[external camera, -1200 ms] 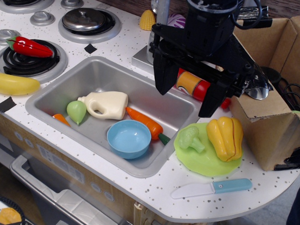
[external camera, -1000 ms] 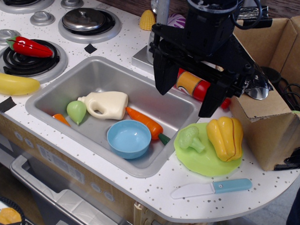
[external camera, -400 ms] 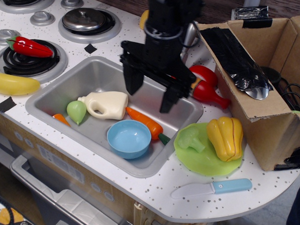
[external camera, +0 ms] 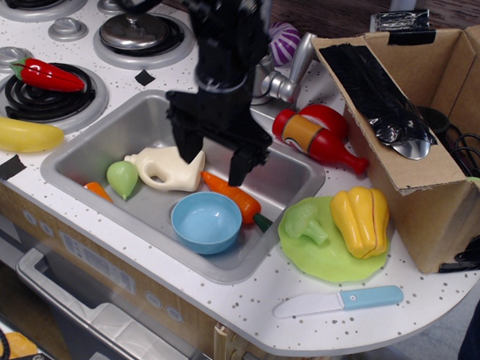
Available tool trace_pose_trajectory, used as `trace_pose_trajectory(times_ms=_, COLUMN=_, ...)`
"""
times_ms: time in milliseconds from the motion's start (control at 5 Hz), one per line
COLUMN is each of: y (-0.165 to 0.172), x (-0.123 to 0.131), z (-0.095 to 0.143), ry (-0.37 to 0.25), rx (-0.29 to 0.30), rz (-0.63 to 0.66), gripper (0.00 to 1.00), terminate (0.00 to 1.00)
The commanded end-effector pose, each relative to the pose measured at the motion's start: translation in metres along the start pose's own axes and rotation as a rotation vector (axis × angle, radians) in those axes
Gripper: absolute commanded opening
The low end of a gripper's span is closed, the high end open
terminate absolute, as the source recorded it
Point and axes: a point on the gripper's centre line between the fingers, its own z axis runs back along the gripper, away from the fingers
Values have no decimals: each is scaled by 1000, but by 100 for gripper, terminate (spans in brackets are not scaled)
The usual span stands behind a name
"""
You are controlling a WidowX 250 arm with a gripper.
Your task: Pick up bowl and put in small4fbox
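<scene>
The white speckled worktop (external camera: 219, 295) carries a steel sink (external camera: 90, 145) at its middle, stove burners at the far left, and the small4fbox (external camera: 430, 204), a brown cardboard box with its flaps up and black tape on the inner flap, at the right edge. The black robot arm (external camera: 226, 44) reaches down from the top over the sink, and its gripper (external camera: 209, 167) hangs with the 2 jaws spread apart and nothing between them, just above the back of the sink. Below the jaws sits the bowl (external camera: 206, 222), light blue and upright, at the front of the sink basin, well apart from the box. In the sink beside it lie a cream jug (external camera: 165, 169), a carrot (external camera: 239, 197) touching or just behind the bowl's rim, and a pale green pear (external camera: 122, 177). To the right of the sink, a lime-green plate (external camera: 332, 260) holds a yellow pepper (external camera: 359, 219) and a piece of broccoli (external camera: 306, 221). A red bottle (external camera: 317, 139) lies between the sink and the box. A toy knife (external camera: 338, 301) with a blue handle rests near the front edge. At the left, a banana (external camera: 20, 134) lies by a burner bearing a red chilli (external camera: 47, 74).
</scene>
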Motion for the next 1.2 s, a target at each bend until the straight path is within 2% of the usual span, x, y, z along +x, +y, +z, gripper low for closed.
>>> trace_pose_trajectory(times_ms=0, y=30, x=0, z=-34, ry=-44, rx=-25, rz=-57, gripper=100, terminate=0)
trace_pose_trajectory(times_ms=200, y=44, x=1, z=-60, ry=-59, rx=-90, rz=-106, gripper=100, terminate=0)
trace_pose_trajectory(times_ms=400, y=44, x=1, z=-77, ry=-46, rx=-156, rz=-118, gripper=100, terminate=0)
trace_pose_trajectory(times_ms=600, y=47, x=-1, z=-94, ry=-63, rx=-169, rz=-156, gripper=100, terminate=0)
trace_pose_trajectory(times_ms=800, y=43, x=-7, z=-98, ry=-71, rx=-171, rz=-135, gripper=0, terminate=0)
trace_pose_trajectory(times_ms=1000, y=33, x=-11, z=-86, ry=-64, rx=-165, rz=-108, gripper=0, terminate=0)
